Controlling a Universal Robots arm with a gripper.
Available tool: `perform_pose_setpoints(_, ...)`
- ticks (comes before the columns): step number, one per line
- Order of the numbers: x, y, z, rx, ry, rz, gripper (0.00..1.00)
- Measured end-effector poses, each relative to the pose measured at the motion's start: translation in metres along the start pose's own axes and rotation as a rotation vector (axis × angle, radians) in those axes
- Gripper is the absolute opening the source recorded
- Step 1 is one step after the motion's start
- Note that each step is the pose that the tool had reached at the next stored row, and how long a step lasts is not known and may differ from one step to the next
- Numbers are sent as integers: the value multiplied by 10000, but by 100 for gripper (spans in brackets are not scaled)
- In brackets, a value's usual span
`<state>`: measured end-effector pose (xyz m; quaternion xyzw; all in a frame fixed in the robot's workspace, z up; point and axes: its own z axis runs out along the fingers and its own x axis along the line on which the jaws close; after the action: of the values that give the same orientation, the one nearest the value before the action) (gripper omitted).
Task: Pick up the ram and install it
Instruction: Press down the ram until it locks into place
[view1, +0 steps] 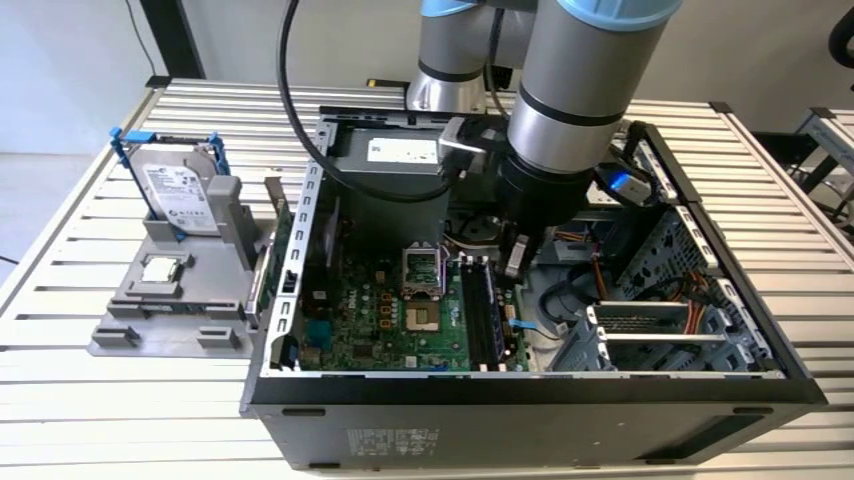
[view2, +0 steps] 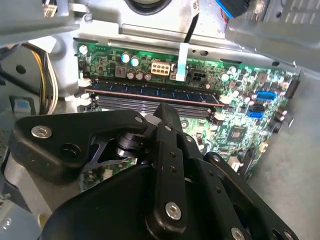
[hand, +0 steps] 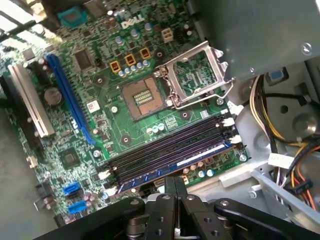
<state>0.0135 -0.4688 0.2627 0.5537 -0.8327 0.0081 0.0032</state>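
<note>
One black claw (hand: 175, 184) hangs low inside the open dark computer case (view1: 534, 402). Its two fingers are drawn together, and nothing can be seen held between them. In both wrist views the tips sit just above the row of long black memory slots (hand: 165, 149).

The ram (hand: 176, 161), a long thin dark blue-green stick, stands upright in the outermost slot, the one closest to the board's edge and to the claw (view2: 167, 115). It lies level along the slot between white end clips. In the second wrist view the ram (view2: 150, 93) shows as a straight blue strip just beyond the fingertips. I cannot tell whether the tips touch it.

Past the slots spreads the green motherboard (hand: 100, 90), with the square processor socket (hand: 142, 97) bare and its silver metal frame (hand: 197, 72) swung up.

In the exterior view the claw (view1: 514, 262) reaches down over the slots. Farther off, towards the exterior view's left, a grey plastic stand (view1: 147, 315) rests on the slatted metal counter (view1: 67, 400). It carries a silver hard drive in a blue frame (view1: 180, 190) and a small square silver chip (view1: 163, 268).
</note>
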Motion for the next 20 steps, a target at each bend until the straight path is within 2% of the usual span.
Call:
perform_pose_setpoints(8,-1,1,-1,20,-11,-1349,0)
perform_pose_setpoints(14,-6,5,0,28,-20,-1980,0)
perform_pose_setpoints(20,-11,8,1,42,-29,-2967,0)
